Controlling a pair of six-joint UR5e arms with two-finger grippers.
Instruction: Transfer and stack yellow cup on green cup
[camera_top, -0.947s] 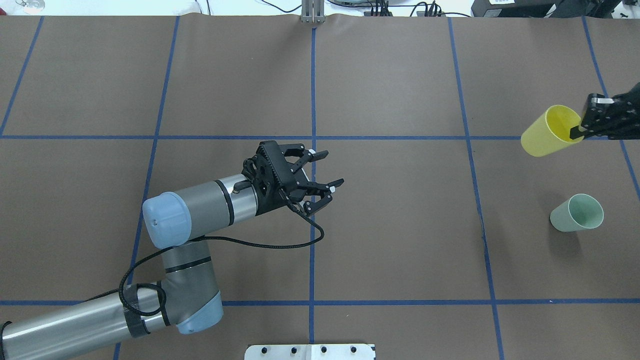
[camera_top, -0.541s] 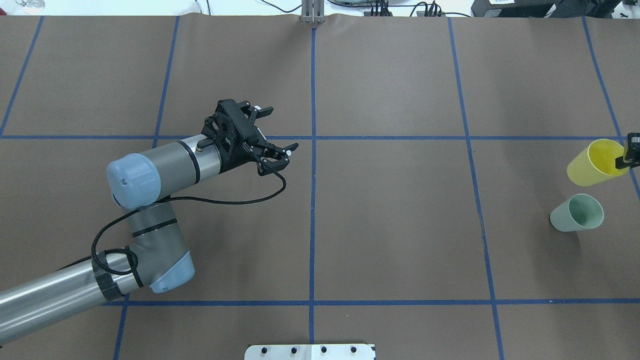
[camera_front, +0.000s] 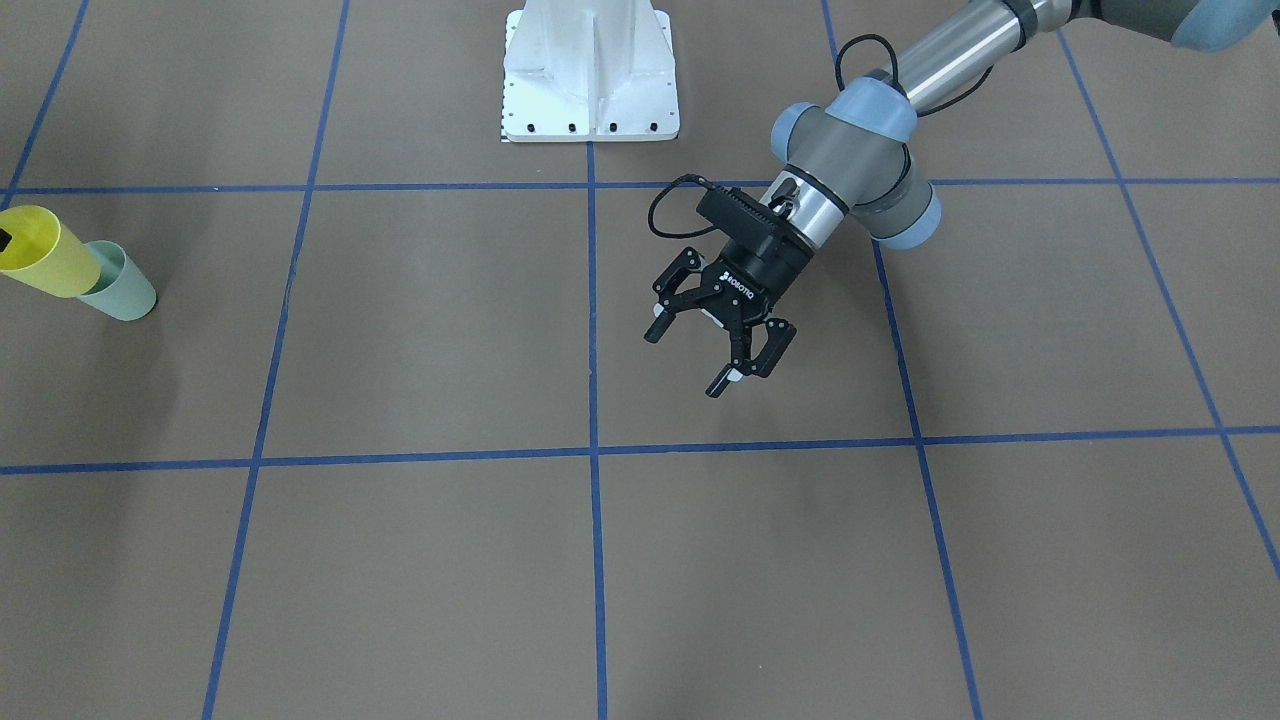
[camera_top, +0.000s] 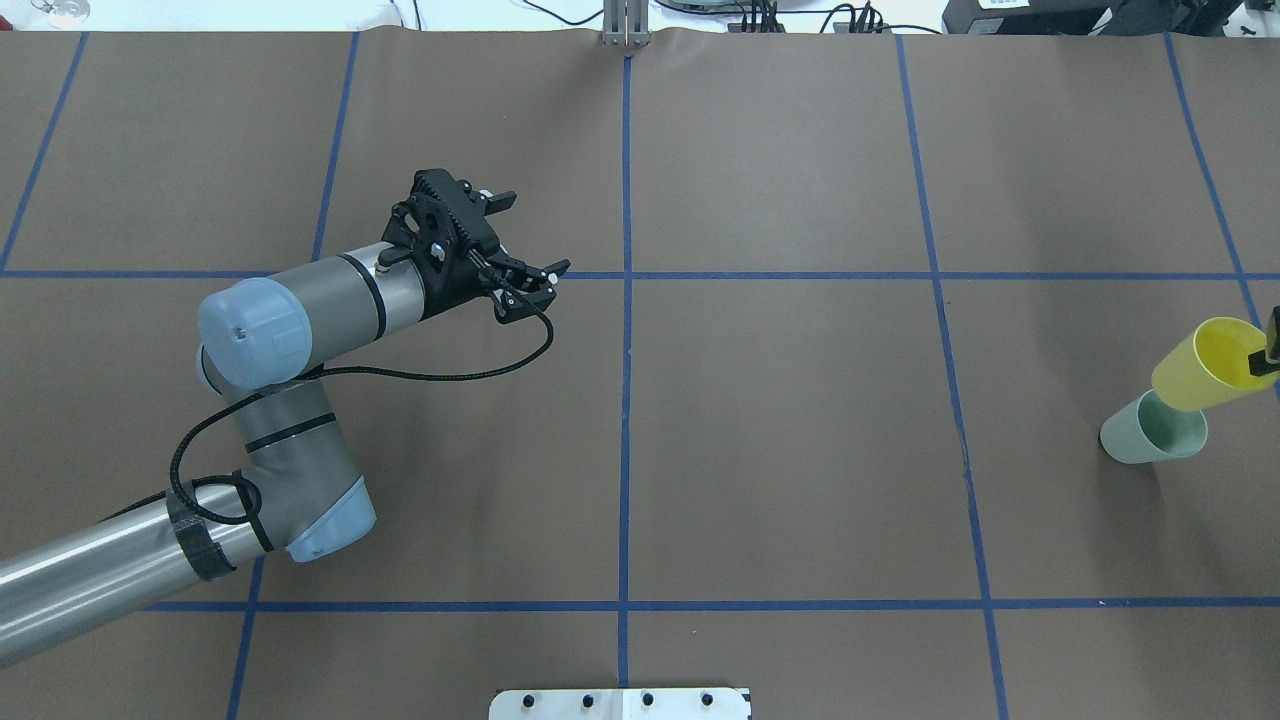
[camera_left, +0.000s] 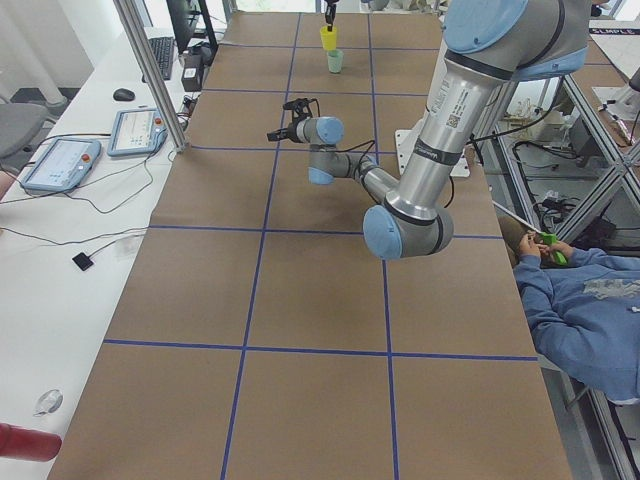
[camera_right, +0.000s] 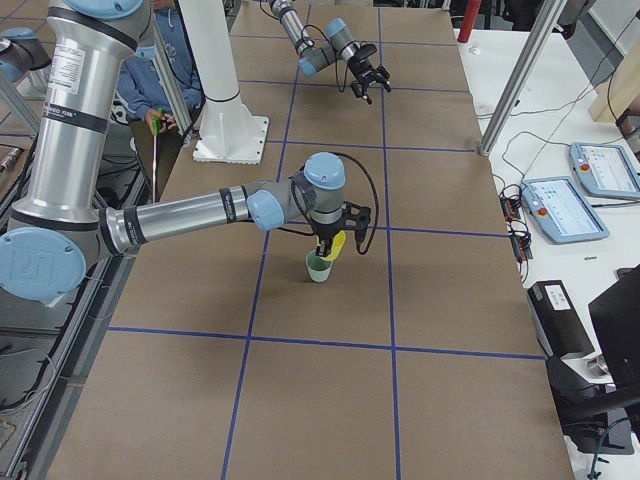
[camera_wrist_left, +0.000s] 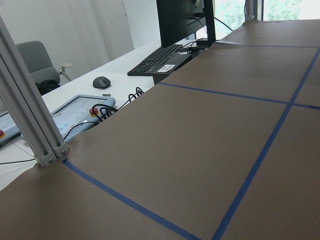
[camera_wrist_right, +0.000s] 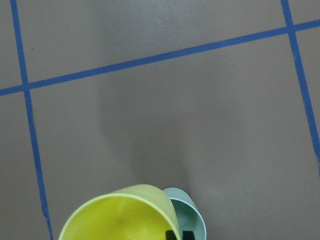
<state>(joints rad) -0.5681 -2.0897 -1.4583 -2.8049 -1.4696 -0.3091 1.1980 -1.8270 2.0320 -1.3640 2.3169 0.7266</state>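
The yellow cup (camera_top: 1200, 368) hangs tilted at the table's right end, its base over the mouth of the upright green cup (camera_top: 1150, 432). I cannot tell whether they touch. My right gripper (camera_top: 1268, 352) is shut on the yellow cup's rim, with one finger inside, and is mostly cut off by the frame edge. Both cups also show in the front view (camera_front: 45, 265) (camera_front: 125, 292) and the right wrist view (camera_wrist_right: 120, 215) (camera_wrist_right: 191, 216). My left gripper (camera_top: 535, 235) is open and empty above the table's left middle, far from the cups.
The brown table cover is crossed by blue tape lines (camera_top: 625, 350). The white robot base plate (camera_front: 590, 80) sits at the near edge. A side desk with tablets and a keyboard (camera_left: 140, 125) and a seated operator (camera_left: 580, 290) lie beyond the table's edges.
My right gripper carried the yellow cup toward the robot's side until its base reached the green cup. My left arm pulled back to the left and away, still open.
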